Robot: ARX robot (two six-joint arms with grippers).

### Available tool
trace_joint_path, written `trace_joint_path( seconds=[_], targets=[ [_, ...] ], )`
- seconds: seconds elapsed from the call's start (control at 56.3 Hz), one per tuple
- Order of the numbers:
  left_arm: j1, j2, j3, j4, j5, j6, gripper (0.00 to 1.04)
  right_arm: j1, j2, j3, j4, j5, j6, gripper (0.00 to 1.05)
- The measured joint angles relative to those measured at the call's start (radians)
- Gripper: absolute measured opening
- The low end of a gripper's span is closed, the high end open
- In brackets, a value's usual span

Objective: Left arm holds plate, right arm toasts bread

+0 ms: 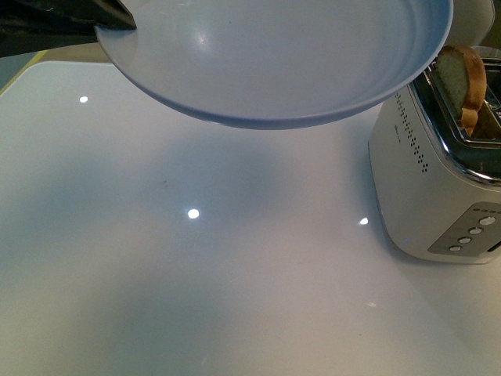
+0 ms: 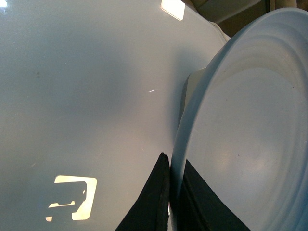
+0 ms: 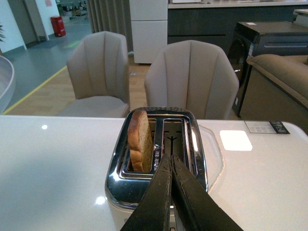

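Note:
The pale blue-grey plate (image 1: 274,55) hangs above the white table, filling the top of the front view. My left gripper (image 1: 113,14) is shut on its rim at the upper left; in the left wrist view the black fingers (image 2: 169,163) pinch the plate's edge (image 2: 250,120). The bread (image 1: 462,82) stands upright in a slot of the white toaster (image 1: 434,180) at the right, its rounded top sticking out. In the right wrist view my right gripper (image 3: 172,156) is shut and empty above the toaster (image 3: 156,163), beside the bread (image 3: 139,139) in the other slot.
The glossy white table (image 1: 196,258) reflects ceiling lights. The toaster's buttons (image 1: 470,231) face the near side. Beyond the table's far edge stand two beige chairs (image 3: 190,77), a sofa (image 3: 281,72) and cabinets.

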Motion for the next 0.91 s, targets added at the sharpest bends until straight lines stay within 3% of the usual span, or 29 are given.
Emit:
trace_joint_path(
  seconds=[0.284,0.391,0.657,0.906],
  targets=[
    [0.000,-0.004,-0.011,0.000,0.001,0.000,0.03,0.000,-0.068,0.000,-0.068,0.000,0.000,0.02],
    [0.000,-0.005,-0.012,0.000,0.003,0.000,0.03,0.000,-0.195,0.000,-0.225,0.001,0.000,0.02],
    [0.002,-0.010,-0.016,0.000,0.012,0.003,0.03,0.002,-0.236,0.000,-0.241,0.000,0.000,0.02],
    [0.004,-0.010,-0.022,0.002,0.020,0.008,0.03,0.002,-0.236,0.000,-0.241,0.000,0.000,0.40]
  ],
)
